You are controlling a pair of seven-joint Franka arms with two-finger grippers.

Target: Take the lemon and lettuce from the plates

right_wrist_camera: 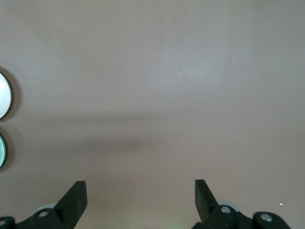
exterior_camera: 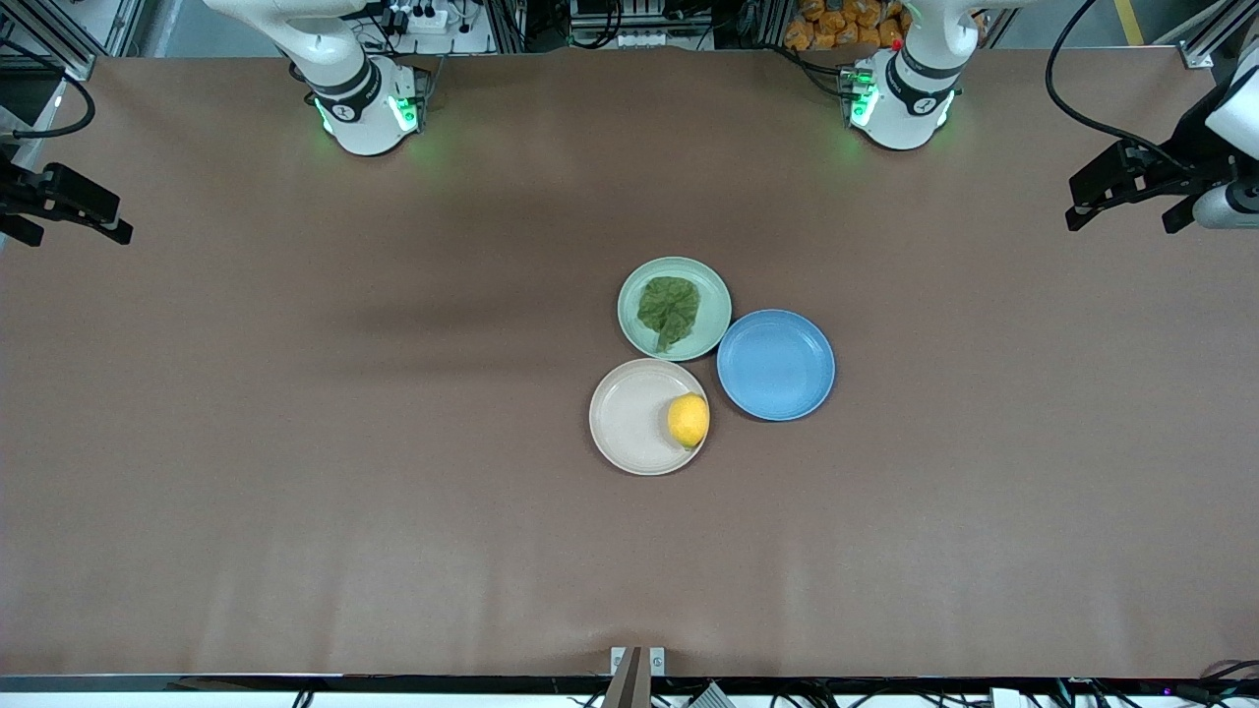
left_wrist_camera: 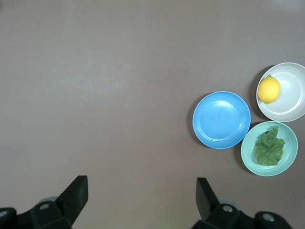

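Lemon (exterior_camera: 689, 420), smooth and oval, sits at the beige plate's (exterior_camera: 629, 418) rim; crinkled lettuce (exterior_camera: 669, 310) lies flat on the mint plate (exterior_camera: 713, 295), both beside a glossy blue plate (exterior_camera: 776, 365) on the matte brown counter (exterior_camera: 295, 442). Left claw (left_wrist_camera: 142, 191) and right claw (right_wrist_camera: 141, 191) wait high over opposite ends, fingers spread apart.

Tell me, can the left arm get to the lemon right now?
Probably yes. The lemon lies uncovered on the beige plate, with nothing above it. The left gripper is open, up over the table's left-arm end, so its way looks free.
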